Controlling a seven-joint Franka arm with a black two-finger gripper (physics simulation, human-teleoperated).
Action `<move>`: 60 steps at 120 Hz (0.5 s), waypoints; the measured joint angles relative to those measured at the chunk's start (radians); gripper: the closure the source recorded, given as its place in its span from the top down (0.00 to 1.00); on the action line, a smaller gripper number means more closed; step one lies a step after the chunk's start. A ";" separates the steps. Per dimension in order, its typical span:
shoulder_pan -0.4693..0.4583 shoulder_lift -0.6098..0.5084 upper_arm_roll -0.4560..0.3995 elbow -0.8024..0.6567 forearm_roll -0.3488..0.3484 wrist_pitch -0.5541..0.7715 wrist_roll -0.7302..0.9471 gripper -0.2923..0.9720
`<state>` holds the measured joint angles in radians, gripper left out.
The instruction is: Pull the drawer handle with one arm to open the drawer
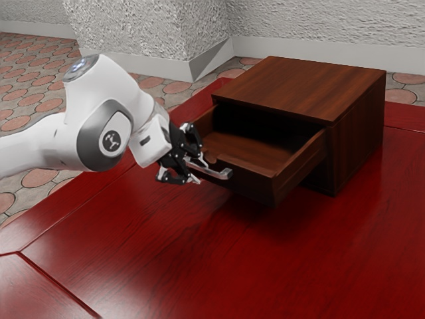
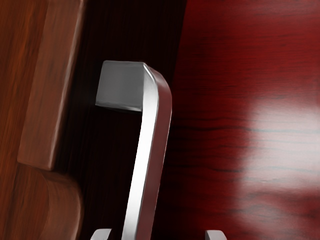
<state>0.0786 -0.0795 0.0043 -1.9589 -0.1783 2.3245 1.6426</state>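
Observation:
A dark wooden cabinet (image 1: 312,86) stands on the red table (image 1: 199,266). Its single drawer (image 1: 265,156) is pulled partway out toward the exterior view's left. A silver bar handle (image 1: 214,171) runs along the drawer front. My black gripper (image 1: 180,174) straddles the handle's far end. In the wrist view the handle (image 2: 150,150) runs up from between my fingertips (image 2: 102,234), close to one and apart from the other, beside the drawer front (image 2: 40,90). The gripper is open around the bar.
Glossy red tabletop (image 2: 250,125) spreads in front of the drawer and to the exterior view's right. Beyond the table's far edge lie a tiled floor (image 1: 33,100) and a rough white pillar (image 1: 146,33).

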 joint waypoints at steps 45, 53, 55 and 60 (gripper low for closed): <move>-0.018 -0.284 -0.079 -0.125 0.006 -0.004 -0.039 0.63; -0.027 -0.411 -0.100 -0.157 0.049 -0.099 -0.128 0.67; -0.033 -0.436 -0.104 -0.158 0.061 -0.136 -0.161 0.68; -0.054 -0.487 -0.124 -0.151 0.090 -0.234 -0.256 0.70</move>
<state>0.0246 -0.5665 -0.1195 -2.1094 -0.0882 2.0904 1.3871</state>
